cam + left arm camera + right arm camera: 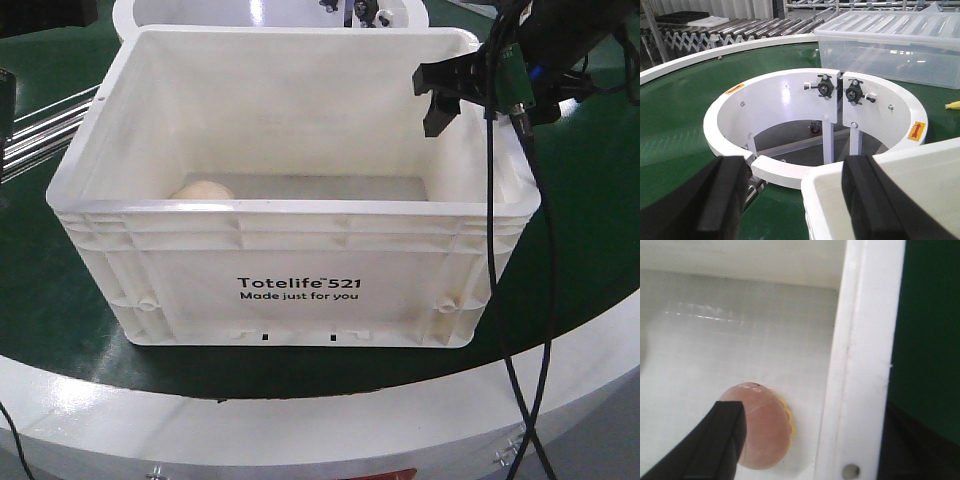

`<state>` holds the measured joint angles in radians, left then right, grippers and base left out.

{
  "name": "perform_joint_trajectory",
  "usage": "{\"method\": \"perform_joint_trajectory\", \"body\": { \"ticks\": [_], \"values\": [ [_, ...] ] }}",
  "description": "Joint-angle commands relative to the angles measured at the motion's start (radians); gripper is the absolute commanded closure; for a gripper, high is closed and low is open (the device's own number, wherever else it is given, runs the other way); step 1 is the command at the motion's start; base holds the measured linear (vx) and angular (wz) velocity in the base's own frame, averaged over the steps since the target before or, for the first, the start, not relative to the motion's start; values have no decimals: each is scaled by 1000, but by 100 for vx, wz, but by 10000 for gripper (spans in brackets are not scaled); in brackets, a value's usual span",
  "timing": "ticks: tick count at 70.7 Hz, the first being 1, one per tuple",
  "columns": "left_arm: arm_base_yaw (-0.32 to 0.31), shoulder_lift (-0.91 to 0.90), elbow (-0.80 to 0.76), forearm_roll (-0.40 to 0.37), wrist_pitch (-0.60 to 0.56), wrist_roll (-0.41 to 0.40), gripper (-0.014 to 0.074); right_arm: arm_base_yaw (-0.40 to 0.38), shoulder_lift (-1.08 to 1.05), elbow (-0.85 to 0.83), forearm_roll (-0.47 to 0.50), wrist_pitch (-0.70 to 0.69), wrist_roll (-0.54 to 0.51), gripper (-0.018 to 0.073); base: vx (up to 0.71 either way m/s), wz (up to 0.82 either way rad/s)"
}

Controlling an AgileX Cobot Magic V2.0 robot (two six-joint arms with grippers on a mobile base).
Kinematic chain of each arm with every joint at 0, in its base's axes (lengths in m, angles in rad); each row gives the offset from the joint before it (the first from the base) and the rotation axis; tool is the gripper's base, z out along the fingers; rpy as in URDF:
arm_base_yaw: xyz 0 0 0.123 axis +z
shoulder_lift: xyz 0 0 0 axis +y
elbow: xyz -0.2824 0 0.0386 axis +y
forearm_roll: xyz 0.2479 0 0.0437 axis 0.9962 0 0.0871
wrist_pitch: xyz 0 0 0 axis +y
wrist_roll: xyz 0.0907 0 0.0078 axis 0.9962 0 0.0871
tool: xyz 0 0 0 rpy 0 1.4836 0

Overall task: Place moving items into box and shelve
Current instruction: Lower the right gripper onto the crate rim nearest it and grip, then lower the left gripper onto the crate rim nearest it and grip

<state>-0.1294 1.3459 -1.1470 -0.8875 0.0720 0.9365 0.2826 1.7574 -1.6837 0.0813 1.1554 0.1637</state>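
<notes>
Inside the box [290, 225] lie the cream bun [200, 188] at left and the pinkish bun [765, 430] against the right wall. We judge the box stiff, light and smooth-sided, so we would grip its ribbed rim. The left pincer [795, 200] and right pincer [810, 460] both stand apart, empty

Cream bun [203, 188], pink bun [765, 432] in crate [300, 250]
</notes>
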Motion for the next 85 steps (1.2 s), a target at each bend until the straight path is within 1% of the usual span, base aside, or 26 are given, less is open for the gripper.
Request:
{"method": "perform_joint_trajectory", "body": {
  "ticks": [1, 14, 26, 32, 39, 43, 53, 65, 69, 79, 85],
  "values": [
    [0, -36, -37, -15, -43, -5, 63, 10, -43, -34, 22, -68, 5, 48, 0, 0],
    [0, -36, -37, -15, -17, -5, 63, 8, -23, -34, 22, -43, 27, 70, 0, 0],
    [0, -36, -37, -15, -10, -5, 63, 8, 3, -34, 20, -6, 29, 134, 0, 0],
    [0, -36, -37, -15, -6, -5, 63, 8, 6, -34, 12, -3, 32, 181, 0, 0],
    [0, -36, -37, -15, -3, -5, 63, 8, 6, -34, 10, -5, 34, 280, 0, 0],
    [0, -36, -37, -15, -3, -5, 63, 6, 6, -34, 7, -5, 34, 351, 0, 0],
    [0, -36, -37, -15, -2, -5, 63, 6, 6, -34, 6, -13, 29, 571, 0, 0],
    [0, -36, -37, -15, 3, -12, 63, 6, 6, -34, 4, -20, 18, 568, 0, 0],
    [0, -36, -37, -15, 6, -35, 63, 6, 6, -34, 4, -25, 5, 568, 0, 0],
    [0, -36, -37, -14, 32, -122, 63, 6, 6, -34, 5, -34, -2, 565, 0, 0],
    [0, -36, -37, -12, 58, -136, 63, 6, 6, -34, 6, -39, -14, 565, 0, 0]
  ]
}}
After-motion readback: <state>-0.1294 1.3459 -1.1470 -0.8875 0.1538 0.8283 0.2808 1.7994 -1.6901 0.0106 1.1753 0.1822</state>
